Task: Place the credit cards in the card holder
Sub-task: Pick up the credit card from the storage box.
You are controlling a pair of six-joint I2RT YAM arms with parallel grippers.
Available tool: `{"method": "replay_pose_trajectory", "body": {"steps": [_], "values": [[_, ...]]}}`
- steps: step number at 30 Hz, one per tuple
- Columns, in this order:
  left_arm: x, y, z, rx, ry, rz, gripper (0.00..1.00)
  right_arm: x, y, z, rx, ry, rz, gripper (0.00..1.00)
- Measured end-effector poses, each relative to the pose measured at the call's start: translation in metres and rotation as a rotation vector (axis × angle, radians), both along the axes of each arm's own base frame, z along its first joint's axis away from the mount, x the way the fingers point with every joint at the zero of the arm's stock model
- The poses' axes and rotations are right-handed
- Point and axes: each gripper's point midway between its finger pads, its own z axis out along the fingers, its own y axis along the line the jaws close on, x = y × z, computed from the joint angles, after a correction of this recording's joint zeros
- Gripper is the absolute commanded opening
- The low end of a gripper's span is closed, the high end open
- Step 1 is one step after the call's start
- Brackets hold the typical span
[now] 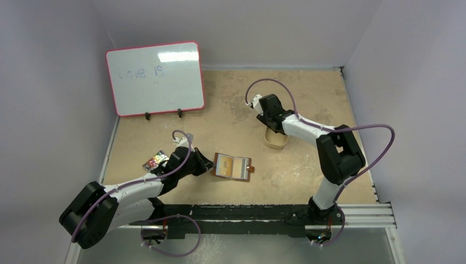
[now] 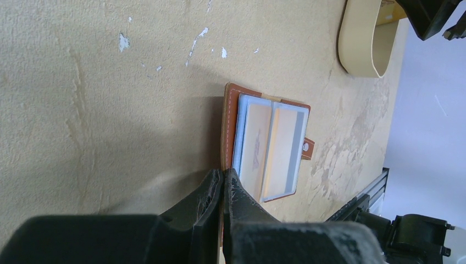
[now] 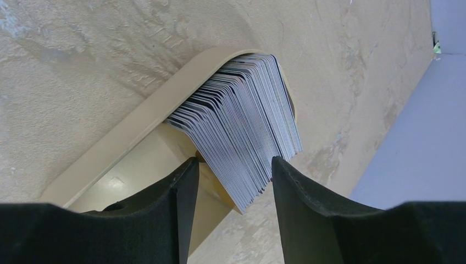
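Credit cards [image 3: 242,121] stand on edge in a dense, fanned stack, pale grey with dark stripes along their edges. The near end of the stack reaches into the gap between the jaws of the right gripper [image 3: 233,165]. Those jaws are spread wide, one finger on each side of the stack's near end. The right-hand finger [image 3: 308,209] is just beside the outermost cards, and the left-hand one [image 3: 165,209] stands apart from them. No card is pinched. The stack sits inside a tan oval tin [image 3: 137,126], whose curved wall runs ahead of and to the left of the jaws.

Well apart from the tin, the card holder [image 2: 269,146] lies open and flat. Its brown leather cover is underneath and its pale, tan-filled slots face up. Its snap tab [image 2: 308,147] sticks out on the side away from the left gripper [image 2: 222,175]. That gripper's jaws are clenched together with no gap showing, and their tips sit right at the holder's near edge. A sliver of brown shows between the fingers, but whether they pinch the leather or only press beside it cannot be told.

Both things rest on the worn beige table [image 1: 308,93]. A small multicoloured item [image 1: 155,161] lies behind the left jaws, beside the arm. A red-framed whiteboard [image 1: 155,78] stands at the far edge.
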Motion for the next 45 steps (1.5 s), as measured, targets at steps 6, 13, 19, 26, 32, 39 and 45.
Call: {"method": "replay_pose_trajectory", "body": {"steps": [6,13,19,26,32,39,45], "values": [[0.0001,0.0,0.0001,0.0,0.0,0.001,0.0,0.0,-0.0007,-0.0016,-0.007,-0.001,0.002,0.54],[0.0001,0.0,0.0001,0.0,0.0,0.001,0.0,-0.0006,-0.0016,-0.0026,-0.017,-0.001,0.005,0.5],[0.0001,0.0,0.0001,0.0,0.0,0.001,0.0,-0.0001,-0.0063,-0.0007,-0.036,-0.011,-0.013,0.46],[0.001,-0.0008,0.0011,-0.005,-0.005,0.0,0.0,-0.0005,-0.0072,-0.0005,-0.038,-0.011,-0.017,0.37],[0.0014,-0.0012,0.0006,-0.005,-0.005,0.0,0.0,-0.0005,-0.0071,-0.0001,-0.037,-0.012,-0.018,0.31],[0.002,-0.002,0.0019,-0.01,-0.009,0.0,0.0,-0.0007,-0.007,0.0017,-0.031,-0.016,-0.02,0.25],[0.0019,-0.0022,0.0018,-0.011,-0.008,0.0,0.0,-0.0012,-0.0072,0.0043,-0.028,-0.02,-0.022,0.22]]}}
